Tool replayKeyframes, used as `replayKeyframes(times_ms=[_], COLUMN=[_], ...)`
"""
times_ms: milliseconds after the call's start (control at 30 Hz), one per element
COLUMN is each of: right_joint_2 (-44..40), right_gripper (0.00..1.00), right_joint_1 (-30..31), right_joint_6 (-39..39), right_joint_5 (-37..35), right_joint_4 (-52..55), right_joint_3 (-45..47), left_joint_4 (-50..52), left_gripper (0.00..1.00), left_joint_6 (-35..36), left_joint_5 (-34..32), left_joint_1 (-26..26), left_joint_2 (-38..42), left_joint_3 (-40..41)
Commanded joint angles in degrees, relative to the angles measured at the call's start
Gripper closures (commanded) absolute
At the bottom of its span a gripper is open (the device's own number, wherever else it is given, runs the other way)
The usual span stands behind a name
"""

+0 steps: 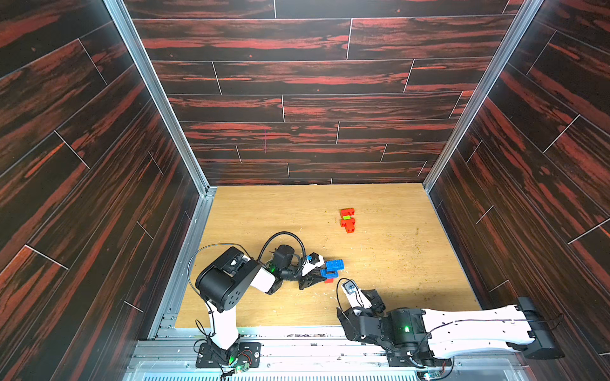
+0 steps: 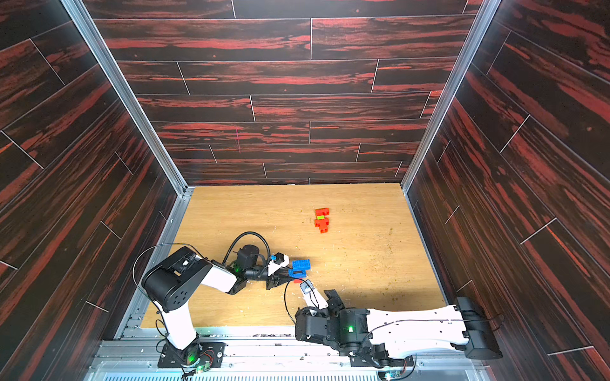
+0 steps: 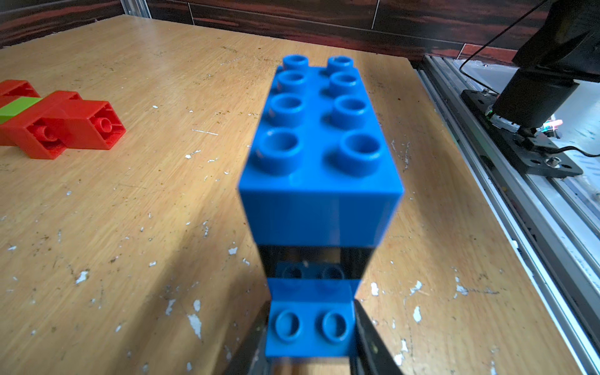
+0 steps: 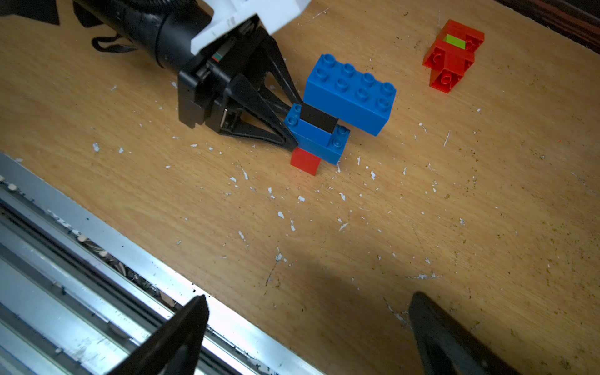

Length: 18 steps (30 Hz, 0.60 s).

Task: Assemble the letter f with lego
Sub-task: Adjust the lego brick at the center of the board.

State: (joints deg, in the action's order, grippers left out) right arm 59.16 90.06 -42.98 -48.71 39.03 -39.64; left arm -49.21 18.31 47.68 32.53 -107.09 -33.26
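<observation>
Right wrist view: two blue bricks [image 4: 350,94], one black brick [image 4: 318,118].

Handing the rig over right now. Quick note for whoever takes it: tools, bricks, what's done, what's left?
The left tool is shut on the lower blue brick of the upright stack.
The right tool is open and empty, over the front of the table.
Stack, bottom up: red brick, lower blue brick, black brick, long blue brick.
The red and green cluster lies on its side farther back, apart.
Done: two partial builds. Left: probably joining them into the f.
</observation>
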Motion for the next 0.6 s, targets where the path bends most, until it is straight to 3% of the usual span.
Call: replayKeyframes(times_ms=[0,200,433,567], right_joint_2=[0.2,0.2,-1.4,-2.6], right_gripper=[0.01,0.02,0.02,0.02], right_joint_1=[0.3,0.4,0.5,0.8], right_joint_6=[-0.4,-0.2,0.0,-0.5], right_joint_5=[-0.3,-0.1,0.1,-0.6], right_joint_4=[0.6,0.5,0.4,0.7], right_joint_3=[-1.1,-0.9,-0.7,-0.3], left_joint_4=[0.9,13.1,14.2,20.8], left_gripper=[0.7,0.8,0.82,0.88], left_joint_6=[-1.1,-2.8,-7.8,-10.7], left_joint_5=[0.3,1.7,2.1,3.2], left_joint_1=[0.2,0.2,-0.2,-1.1], left_joint_2=[2.1,1.5,0.9,0.3], left_joint_3=[-2.3,-9.7,-13.9,-18.9])
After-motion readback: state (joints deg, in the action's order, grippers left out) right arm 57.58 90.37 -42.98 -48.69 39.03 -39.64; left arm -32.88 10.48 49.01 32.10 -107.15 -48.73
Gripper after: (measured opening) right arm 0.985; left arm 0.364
